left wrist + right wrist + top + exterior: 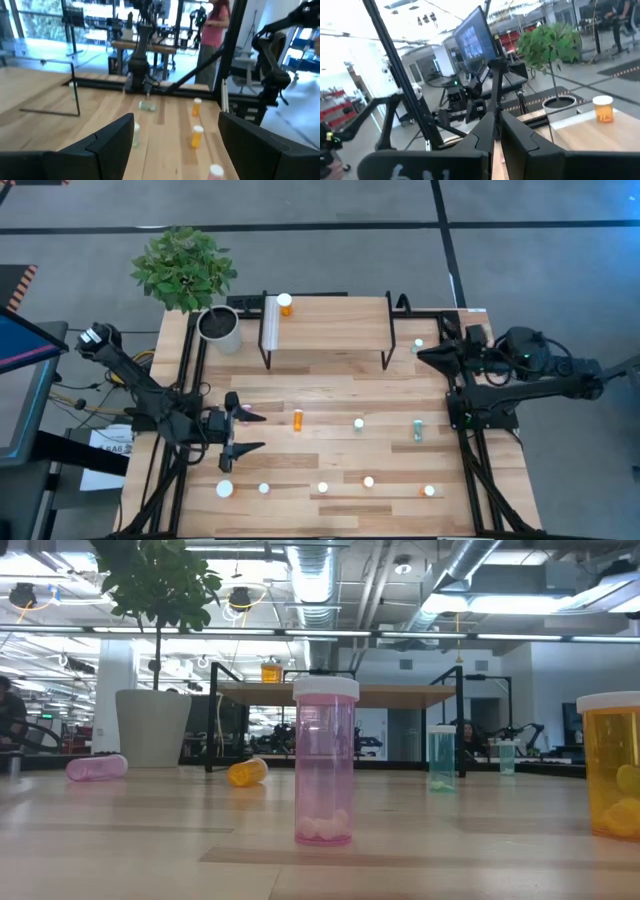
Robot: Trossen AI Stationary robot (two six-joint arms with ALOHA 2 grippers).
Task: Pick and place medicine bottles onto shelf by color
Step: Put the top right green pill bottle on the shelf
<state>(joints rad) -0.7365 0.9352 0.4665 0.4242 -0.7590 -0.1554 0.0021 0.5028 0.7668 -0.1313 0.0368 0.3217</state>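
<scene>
The shelf (325,330) stands at the table's far middle with one orange bottle (285,304) upright on its left end. Other medicine bottles are spread over the table: a pink one lying on its side (243,412), an orange one lying down (297,420), teal ones (418,430) (419,345), and a near row with a pink one (325,760) and an orange one (429,491). My left gripper (262,431) hovers open at the table's left, pointing level toward the right, with the lying pink bottle by its far finger. My right gripper (422,356) is shut and empty, raised beside the shelf's right end.
A potted plant (185,270) in a white pot (220,330) stands at the far left corner beside the shelf. Black frame rails (470,460) run along both table sides. A person (216,22) stands in the room beyond the table's right side.
</scene>
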